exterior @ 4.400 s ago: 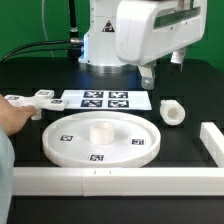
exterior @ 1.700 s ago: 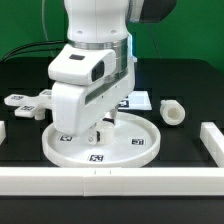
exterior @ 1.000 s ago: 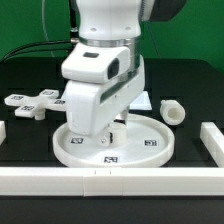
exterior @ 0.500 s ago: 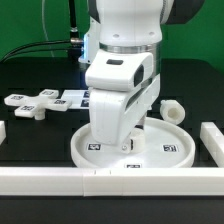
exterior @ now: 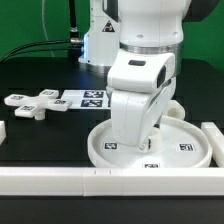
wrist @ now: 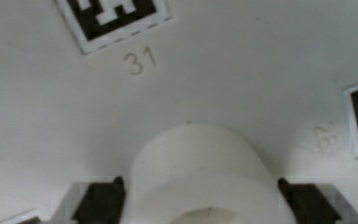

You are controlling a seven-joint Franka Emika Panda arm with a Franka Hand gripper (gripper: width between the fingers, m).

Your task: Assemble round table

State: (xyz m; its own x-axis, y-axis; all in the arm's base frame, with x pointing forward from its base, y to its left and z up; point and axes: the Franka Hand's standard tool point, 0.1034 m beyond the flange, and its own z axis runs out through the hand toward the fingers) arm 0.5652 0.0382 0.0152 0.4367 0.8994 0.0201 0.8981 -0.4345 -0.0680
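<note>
The round disc (exterior: 196, 141) lies flat on the black surface (exterior: 40, 135), directly beneath the jaws. They are closed on the raised hub (wrist: 202, 165) at its middle, with a dark finger pad (wrist: 105, 198) against each side. The cross-shaped piece (exterior: 35, 103) sits well apart from the jaws, toward the exterior view's left. The marker board (exterior: 95, 98) lies between it and the jaws.
</note>
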